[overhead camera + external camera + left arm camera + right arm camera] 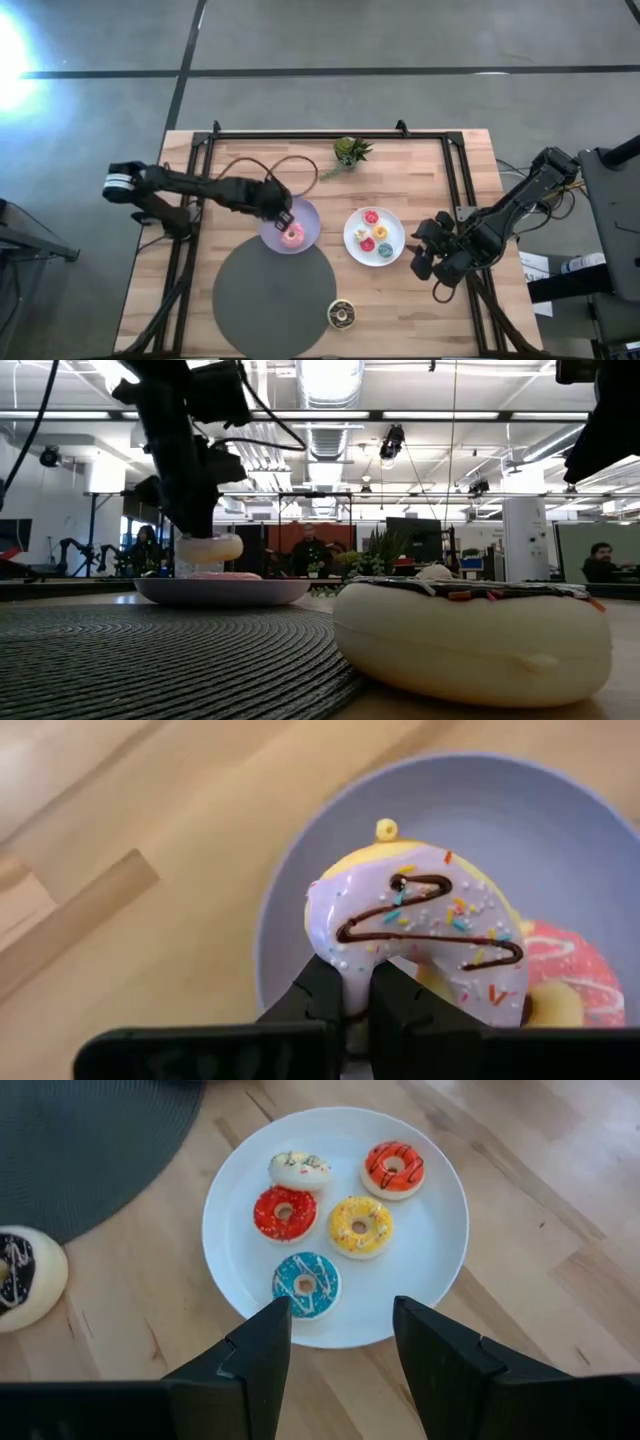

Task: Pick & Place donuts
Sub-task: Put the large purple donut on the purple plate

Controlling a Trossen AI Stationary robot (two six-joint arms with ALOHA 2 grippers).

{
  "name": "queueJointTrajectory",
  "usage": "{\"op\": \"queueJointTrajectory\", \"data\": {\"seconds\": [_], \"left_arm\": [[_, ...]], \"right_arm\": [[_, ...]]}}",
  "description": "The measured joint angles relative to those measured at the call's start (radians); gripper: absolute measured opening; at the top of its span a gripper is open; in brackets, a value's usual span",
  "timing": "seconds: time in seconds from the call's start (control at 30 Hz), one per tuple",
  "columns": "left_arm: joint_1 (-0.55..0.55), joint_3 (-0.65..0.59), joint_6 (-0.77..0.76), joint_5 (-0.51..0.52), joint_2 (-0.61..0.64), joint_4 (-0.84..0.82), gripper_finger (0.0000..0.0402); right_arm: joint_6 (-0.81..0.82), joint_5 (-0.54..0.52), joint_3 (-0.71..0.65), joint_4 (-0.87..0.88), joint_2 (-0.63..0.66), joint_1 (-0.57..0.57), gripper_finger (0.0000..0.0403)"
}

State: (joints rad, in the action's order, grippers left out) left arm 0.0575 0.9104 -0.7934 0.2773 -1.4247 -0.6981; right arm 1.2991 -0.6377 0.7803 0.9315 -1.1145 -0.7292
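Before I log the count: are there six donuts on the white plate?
No, the right wrist view shows five donuts on the white plate: red, yellow, teal, orange and white-iced.

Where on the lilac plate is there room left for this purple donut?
The left gripper holds the purple-iced donut over the lilac plate. The pink donut crowds one side; the rest of the plate is bare. The white plate holds five donuts, with bare room left around them.

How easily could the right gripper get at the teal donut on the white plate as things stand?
Probably easily: the right gripper is open and faces the teal donut, which lies at the near edge of the white plate, with nothing in between.
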Motion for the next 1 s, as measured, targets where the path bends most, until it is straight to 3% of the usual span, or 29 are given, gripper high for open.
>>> {"op": "queueJointTrajectory", "data": {"seconds": [0.1,0.27,0.63,0.8,1.0], "left_arm": [[0.037,-0.034,0.000,-0.012,0.028,0.046,0.0001],[0.031,-0.080,-0.008,-0.138,0.019,0.102,0.0011],[0.023,-0.051,-0.057,-0.134,0.082,0.043,0.0124],[0.022,-0.036,-0.057,-0.122,0.123,0.001,0.0136],[0.023,-0.056,-0.066,-0.133,0.097,0.063,0.0137]], "right_arm": [[0.004,-0.019,0.000,-0.007,0.000,0.000,0.0169],[0.003,-0.026,-0.001,-0.006,0.000,0.004,0.0169],[0.003,-0.036,-0.002,-0.012,0.000,0.003,0.0169],[-0.015,-0.036,-0.003,-0.013,0.000,0.003,0.0169],[-0.042,-0.034,-0.003,-0.038,0.000,0.003,0.0169]]}}
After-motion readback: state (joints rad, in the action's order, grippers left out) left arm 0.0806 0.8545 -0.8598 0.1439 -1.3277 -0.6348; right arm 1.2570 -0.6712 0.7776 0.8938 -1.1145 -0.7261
